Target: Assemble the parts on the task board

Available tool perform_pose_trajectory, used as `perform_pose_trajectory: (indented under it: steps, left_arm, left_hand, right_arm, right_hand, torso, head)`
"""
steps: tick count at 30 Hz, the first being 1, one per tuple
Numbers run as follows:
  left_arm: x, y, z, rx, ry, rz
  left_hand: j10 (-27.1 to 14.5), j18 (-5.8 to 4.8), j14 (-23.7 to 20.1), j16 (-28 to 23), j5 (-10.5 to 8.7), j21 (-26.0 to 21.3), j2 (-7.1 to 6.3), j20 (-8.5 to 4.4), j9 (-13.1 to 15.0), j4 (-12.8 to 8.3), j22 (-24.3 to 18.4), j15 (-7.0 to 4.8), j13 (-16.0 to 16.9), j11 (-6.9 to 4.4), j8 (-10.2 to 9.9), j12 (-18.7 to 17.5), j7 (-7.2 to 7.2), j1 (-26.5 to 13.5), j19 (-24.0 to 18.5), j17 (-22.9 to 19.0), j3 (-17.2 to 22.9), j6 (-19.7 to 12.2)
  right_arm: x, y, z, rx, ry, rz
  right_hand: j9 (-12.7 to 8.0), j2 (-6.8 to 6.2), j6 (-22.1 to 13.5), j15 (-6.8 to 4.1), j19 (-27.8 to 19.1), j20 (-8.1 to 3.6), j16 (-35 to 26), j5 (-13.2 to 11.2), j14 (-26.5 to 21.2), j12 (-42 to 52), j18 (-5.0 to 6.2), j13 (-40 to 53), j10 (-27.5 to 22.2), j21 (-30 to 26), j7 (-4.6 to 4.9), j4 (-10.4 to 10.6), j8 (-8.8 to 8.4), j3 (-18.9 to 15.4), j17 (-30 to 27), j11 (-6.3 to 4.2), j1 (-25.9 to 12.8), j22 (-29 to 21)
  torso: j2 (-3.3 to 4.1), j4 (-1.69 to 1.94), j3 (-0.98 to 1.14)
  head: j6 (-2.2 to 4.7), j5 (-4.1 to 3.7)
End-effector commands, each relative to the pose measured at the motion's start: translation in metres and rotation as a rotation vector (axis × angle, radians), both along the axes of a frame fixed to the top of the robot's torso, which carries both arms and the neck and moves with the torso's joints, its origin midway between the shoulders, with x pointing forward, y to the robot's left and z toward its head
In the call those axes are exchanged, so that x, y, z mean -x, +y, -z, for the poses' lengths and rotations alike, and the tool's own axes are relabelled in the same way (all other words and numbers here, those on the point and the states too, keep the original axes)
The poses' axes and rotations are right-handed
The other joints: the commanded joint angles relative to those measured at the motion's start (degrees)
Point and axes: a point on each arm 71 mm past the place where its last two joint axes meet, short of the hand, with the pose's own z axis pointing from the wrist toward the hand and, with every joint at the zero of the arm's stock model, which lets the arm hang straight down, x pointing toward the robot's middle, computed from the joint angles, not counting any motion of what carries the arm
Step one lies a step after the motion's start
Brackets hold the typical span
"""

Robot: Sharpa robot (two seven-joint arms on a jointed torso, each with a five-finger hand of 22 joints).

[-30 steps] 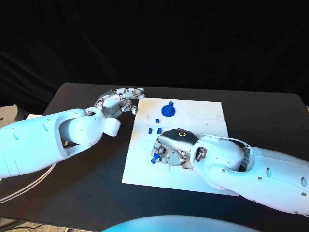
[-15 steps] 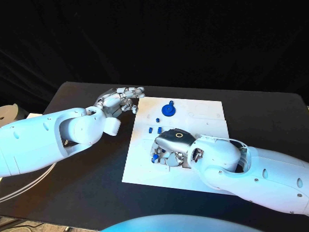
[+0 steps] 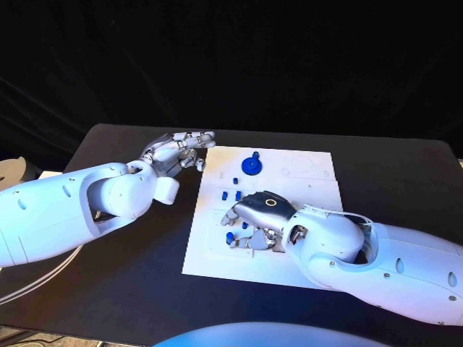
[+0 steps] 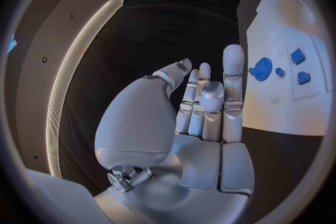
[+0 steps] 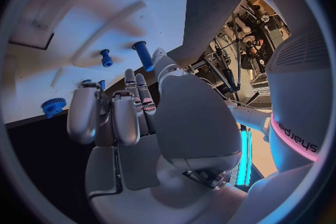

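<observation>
Lab: black-draped robot table

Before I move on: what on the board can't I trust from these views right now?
- Head view: right hand covers the task board beneath it; whether it holds a part is unclear.
- Right wrist view: its fingers hide a blue part.
- Left wrist view: the blue gear is too small to judge whether it is seated.

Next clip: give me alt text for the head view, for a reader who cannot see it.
The right hand is lowered over the middle of the white task board on a black table, among small blue parts. The left hand is raised, holding nothing, beside the board's far left corner, near a round blue gear.
</observation>
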Motion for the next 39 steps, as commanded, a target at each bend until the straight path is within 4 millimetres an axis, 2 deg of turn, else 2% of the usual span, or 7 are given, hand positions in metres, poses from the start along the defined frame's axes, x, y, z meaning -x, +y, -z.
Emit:
perform_pose_trajectory:
  steps: [1,12,19,21,24,26,39]
  left_arm:
    - [0.001,-0.001,-0.001,0.009,-0.007,0.018]
    - [0.002,-0.001,0.000,0.008,-0.005,0.019]
    - [0.004,-0.002,-0.001,0.011,-0.005,0.025]
    - [0.004,-0.002,-0.001,0.011,-0.005,0.025]
    - [0.005,-0.002,-0.001,0.011,-0.005,0.024]
    - [0.005,-0.002,-0.001,0.011,-0.005,0.025]
    - [0.004,-0.002,0.000,0.009,-0.003,0.025]
  left_hand:
    - [-0.4,0.68,-0.2,-0.4,0.25,-0.3,0.63,0.00,0.0,0.1,-0.1,-0.04,0.1,-0.05,0.0,0.2,-0.06,0.1,-0.4,0.0,-0.3,-0.4]
    - [-0.4,0.68,-0.2,-0.4,0.25,-0.3,0.63,0.00,0.0,0.1,-0.1,-0.04,0.1,-0.05,0.0,0.2,-0.06,0.1,-0.4,0.0,-0.3,-0.4]
    - [-0.4,0.68,-0.2,-0.4,0.25,-0.3,0.63,0.00,0.0,0.1,-0.1,-0.04,0.1,-0.05,0.0,0.2,-0.06,0.1,-0.4,0.0,-0.3,-0.4]
    - [-0.4,0.68,-0.2,-0.4,0.25,-0.3,0.63,0.00,0.0,0.1,-0.1,-0.04,0.1,-0.05,0.0,0.2,-0.06,0.1,-0.4,0.0,-0.3,-0.4]
    - [-0.4,0.68,-0.2,-0.4,0.25,-0.3,0.63,0.00,0.0,0.1,-0.1,-0.04,0.1,-0.05,0.0,0.2,-0.06,0.1,-0.4,0.0,-0.3,-0.4]
    - [-0.4,0.68,-0.2,-0.4,0.25,-0.3,0.63,0.00,0.0,0.1,-0.1,-0.04,0.1,-0.05,0.0,0.2,-0.06,0.1,-0.4,0.0,-0.3,-0.4]
    - [-0.4,0.68,-0.2,-0.4,0.25,-0.3,0.63,0.00,0.0,0.1,-0.1,-0.04,0.1,-0.05,0.0,0.2,-0.06,0.1,-0.4,0.0,-0.3,-0.4]
  right_arm:
    - [0.004,-0.004,-0.013,-0.129,-0.069,-0.008]
    - [-0.009,-0.091,-0.041,-0.228,0.094,0.269]
    - [-0.001,-0.160,-0.033,-0.119,0.232,0.553]
    - [0.003,-0.169,-0.029,-0.091,0.250,0.589]
    - [0.010,-0.179,-0.023,-0.040,0.271,0.641]
    - [0.013,-0.184,-0.020,-0.012,0.276,0.667]
    - [0.019,-0.184,-0.008,0.070,0.278,0.682]
  right_hand:
    - [0.1,0.15,0.0,0.22,0.0,0.41,-0.3,0.4,2.6,0.7,0.44,0.1,0.1,-0.3,0.20,0.1,0.04,-0.8,-0.3,-0.24,0.9,-0.1]
    - [0.5,2.78,3.9,-1.30,1.3,-0.75,1.0,1.8,3.2,7.4,-0.05,2.0,12.6,1.6,1.17,1.1,1.10,-1.2,1.4,-2.26,1.6,2.1]
    - [0.9,2.47,3.2,-3.20,3.4,-3.19,4.3,2.9,4.1,17.8,-0.99,13.9,20.3,5.5,-0.92,4.3,3.37,-6.2,5.8,-4.48,-2.7,6.5]
    - [1.2,2.28,3.7,-3.87,3.6,-3.12,4.4,4.9,4.1,25.9,-1.18,22.8,21.5,5.8,-1.24,4.9,4.40,-7.8,5.8,-4.85,-4.2,7.0]
    - [2.1,3.24,3.7,-4.76,4.2,-3.37,6.1,10.9,4.5,59.0,-1.67,58.1,24.8,7.2,-1.51,4.5,6.30,-11.1,8.3,-5.43,-6.2,8.8]
    - [2.9,4.94,3.1,-3.94,4.6,-3.44,7.3,11.4,4.8,70.3,-1.85,70.5,25.7,8.3,-1.62,4.9,7.65,-13.1,10.2,-5.15,-6.2,10.1]
    - [4.5,6.42,1.9,-3.72,4.9,-3.26,8.5,12.0,5.0,76.1,-2.06,77.6,26.7,9.1,-1.59,5.3,10.03,-17.4,12.0,-5.12,-8.3,11.2]
  torso:
    - [0.01,-0.06,0.08]
    - [-0.11,-0.34,-0.18]
    - [-0.36,-1.21,-0.35]
    - [-0.38,-1.46,-0.32]
    - [-0.46,-1.80,-0.31]
    - [-0.51,-1.97,-0.33]
    - [-0.70,-2.04,-0.36]
  head:
    - [0.27,-0.42]
    - [1.60,-3.74]
    - [2.44,-5.97]
    - [2.50,-6.46]
    - [2.64,-6.81]
    - [2.70,-7.06]
    - [2.52,-7.63]
